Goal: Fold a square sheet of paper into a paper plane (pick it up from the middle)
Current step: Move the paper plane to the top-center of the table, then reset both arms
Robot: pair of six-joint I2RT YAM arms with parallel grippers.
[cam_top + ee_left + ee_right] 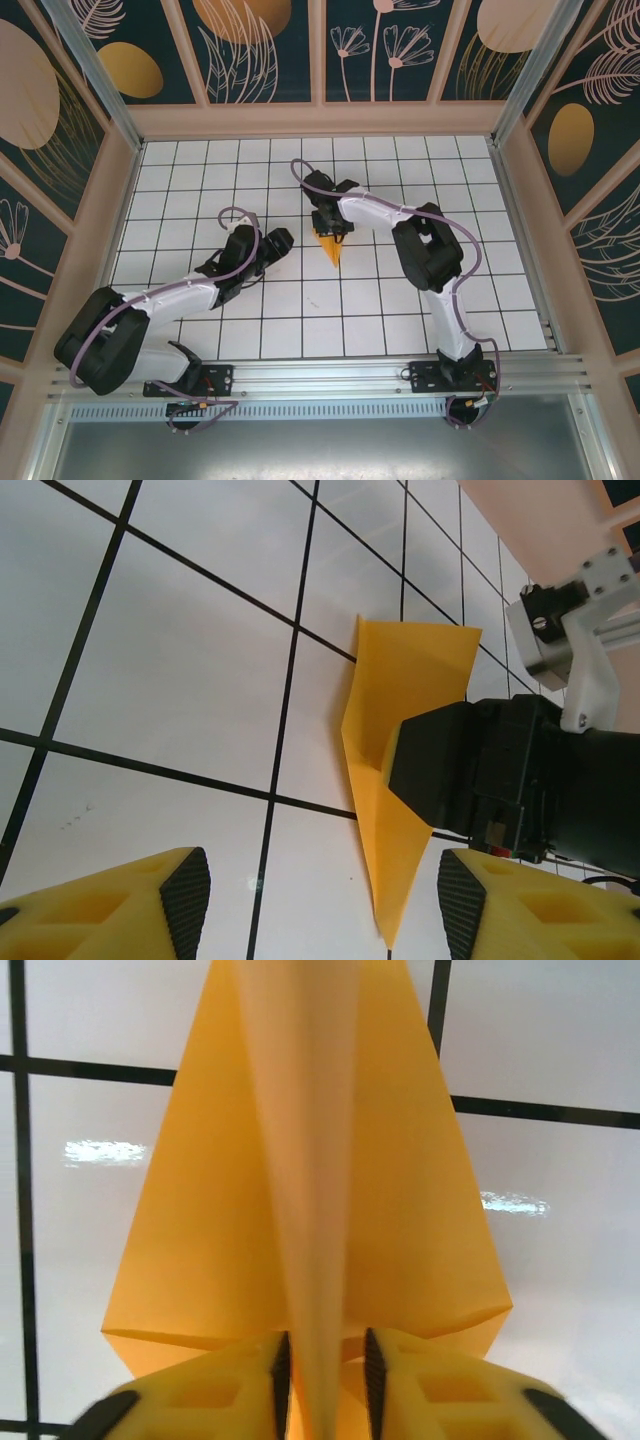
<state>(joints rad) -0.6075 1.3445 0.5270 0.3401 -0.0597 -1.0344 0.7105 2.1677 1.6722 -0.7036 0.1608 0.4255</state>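
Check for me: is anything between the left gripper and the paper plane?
Nothing visible. Bare table lies between the open left gripper and the paper plane. The right gripper sits at the plane's wide end, fingers straddling its raised centre fold.

Went over everything and there's no text, label, brand, number or sign I can actually read on anything here.
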